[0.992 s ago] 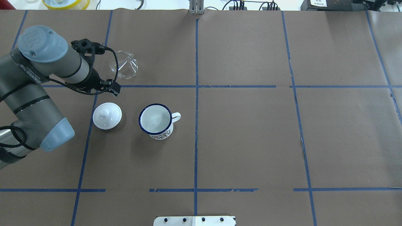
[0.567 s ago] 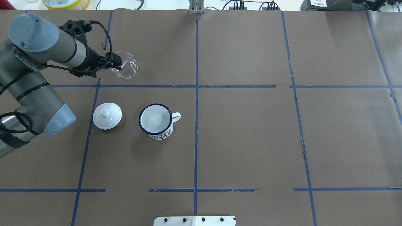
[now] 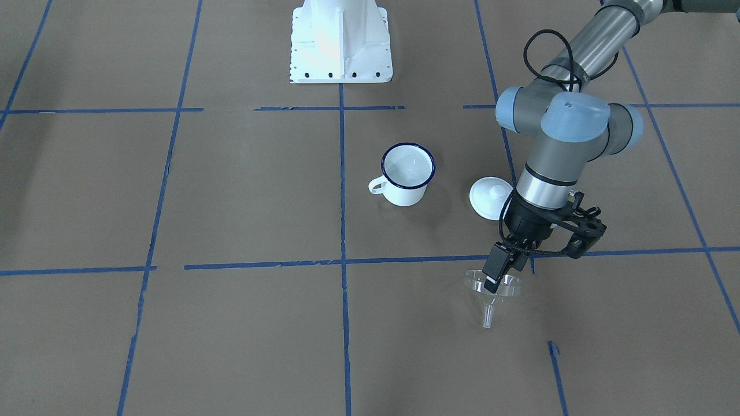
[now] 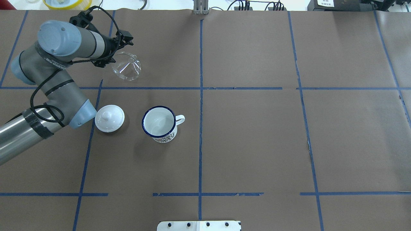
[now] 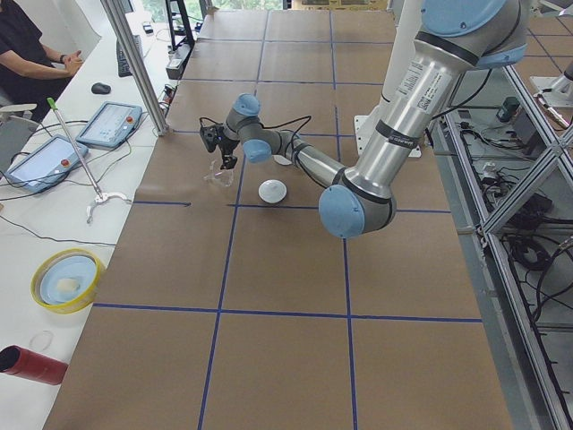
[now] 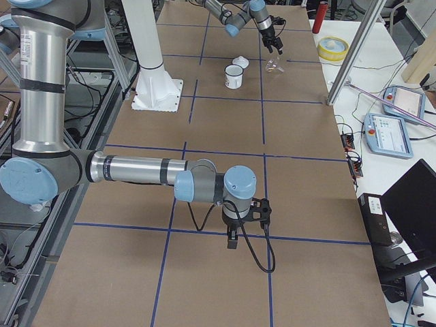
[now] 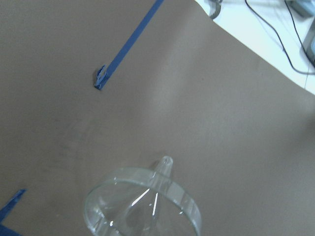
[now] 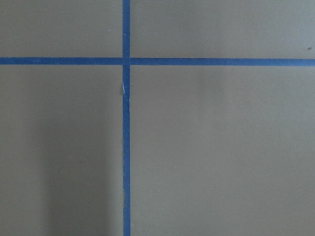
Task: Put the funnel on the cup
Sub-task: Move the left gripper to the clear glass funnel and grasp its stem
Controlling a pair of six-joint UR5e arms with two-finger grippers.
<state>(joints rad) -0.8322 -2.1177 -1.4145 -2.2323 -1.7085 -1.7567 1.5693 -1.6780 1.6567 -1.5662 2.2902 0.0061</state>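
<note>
The clear funnel (image 4: 127, 67) lies on its side on the brown paper at the far left, stem pointing away from me; it also shows in the front view (image 3: 492, 289) and low in the left wrist view (image 7: 142, 209). The white mug with the dark blue rim (image 4: 159, 123) stands upright nearer me, handle to the right, also seen in the front view (image 3: 407, 173). My left gripper (image 3: 509, 270) points down at the funnel's rim, fingers apart, holding nothing. My right gripper (image 6: 233, 238) hangs low over the table far from both; it is open, holding nothing.
A round white knobbed lid (image 4: 109, 118) lies left of the mug, close to my left arm's elbow (image 4: 82, 115). The table's far edge with cables and a yellow bowl (image 4: 65, 3) is just beyond the funnel. A white base plate (image 3: 341, 40) sits nearer me than the mug.
My left wrist has swung from near the lid toward the far edge and now sits at the funnel's left rim. The funnel, mug and lid have not moved.
</note>
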